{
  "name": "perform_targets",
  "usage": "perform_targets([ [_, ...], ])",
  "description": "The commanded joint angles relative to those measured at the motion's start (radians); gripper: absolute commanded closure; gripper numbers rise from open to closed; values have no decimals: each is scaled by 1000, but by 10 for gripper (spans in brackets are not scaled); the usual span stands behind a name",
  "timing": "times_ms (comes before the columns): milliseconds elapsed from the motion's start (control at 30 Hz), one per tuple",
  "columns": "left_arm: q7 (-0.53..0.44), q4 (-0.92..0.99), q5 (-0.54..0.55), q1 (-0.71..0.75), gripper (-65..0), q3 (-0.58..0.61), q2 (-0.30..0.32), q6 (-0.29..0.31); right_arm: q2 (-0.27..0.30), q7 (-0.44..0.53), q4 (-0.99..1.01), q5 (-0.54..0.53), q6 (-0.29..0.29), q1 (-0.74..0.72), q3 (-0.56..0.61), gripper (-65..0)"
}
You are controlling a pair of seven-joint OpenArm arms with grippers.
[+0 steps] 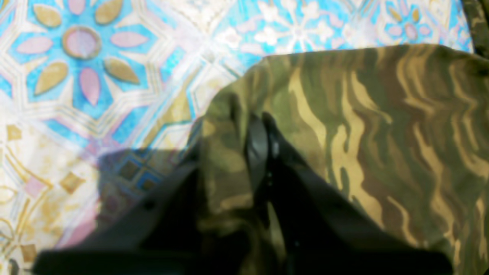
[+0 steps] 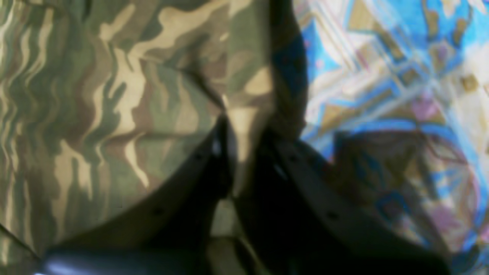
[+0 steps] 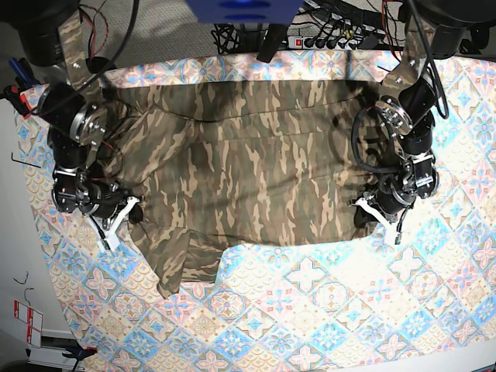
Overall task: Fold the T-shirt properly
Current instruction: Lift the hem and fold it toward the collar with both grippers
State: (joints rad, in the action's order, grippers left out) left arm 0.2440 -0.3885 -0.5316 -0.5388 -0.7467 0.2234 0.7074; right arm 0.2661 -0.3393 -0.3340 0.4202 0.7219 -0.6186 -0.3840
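Observation:
The camouflage T-shirt (image 3: 248,163) lies spread out across the patterned tablecloth (image 3: 325,310), with one sleeve hanging toward the front left. My left gripper (image 3: 370,211) is at the shirt's right edge. In the left wrist view this gripper (image 1: 261,122) is shut, pinching a fold of the T-shirt (image 1: 363,114). My right gripper (image 3: 124,213) is at the shirt's left edge by the sleeve. In the right wrist view it (image 2: 244,130) is shut on a strip of the T-shirt (image 2: 95,95). Both grips sit low, close to the cloth.
The tablecloth (image 1: 76,76) shows beside each gripper, also in the right wrist view (image 2: 382,76). A power strip with cables (image 3: 333,39) lies beyond the table's left edge. The table's left edge (image 3: 23,178) runs close to my right arm.

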Motion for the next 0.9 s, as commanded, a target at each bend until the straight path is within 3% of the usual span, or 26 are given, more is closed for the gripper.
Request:
perform_targets([
  [0,82,-30,-46,0,-31,2,8,-9,22,-10,-50,10,-24,-27,0,-11],
  [267,249,-218,-46,3,-31,2,4,-9,17,-85,-239,6,-24,52,0,-11],
  [500,344,-455,-46,104,-31,3,-17,-9,-9,-129,-420,6,-24,151,0,-11],
  [867,371,-676,-46,171,-32,6,-55,-9,-55,-125,-707,6,-24,285,0,-11],
])
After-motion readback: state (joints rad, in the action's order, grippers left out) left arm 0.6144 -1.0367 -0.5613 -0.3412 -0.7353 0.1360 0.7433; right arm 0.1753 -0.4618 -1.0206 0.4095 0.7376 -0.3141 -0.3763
